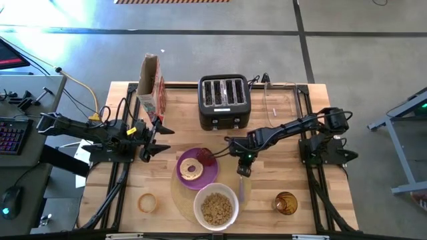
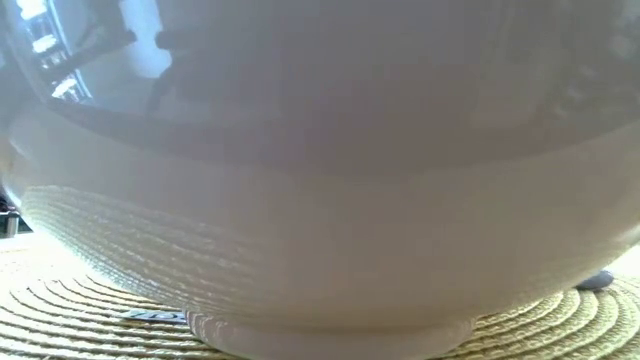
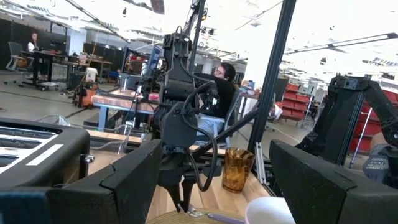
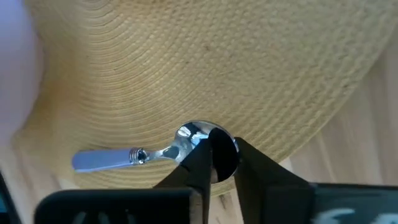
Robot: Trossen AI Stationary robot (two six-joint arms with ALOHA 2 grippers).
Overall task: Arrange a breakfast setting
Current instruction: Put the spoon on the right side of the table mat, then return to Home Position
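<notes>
The metal spoon [image 4: 155, 152] lies on the edge of the round tan mat [image 4: 205, 68], just beside the white bowl [image 1: 216, 206], its bowl end between the fingers of the right gripper [image 1: 243, 171]. These fingers stand nearly closed around it; whether they really press it I cannot tell. The spoon seems light, stiff and slippery, so the thin neck is the safer place to hold. The left gripper [image 1: 155, 139] waits open and empty near the cereal box [image 1: 149, 85].
</notes>
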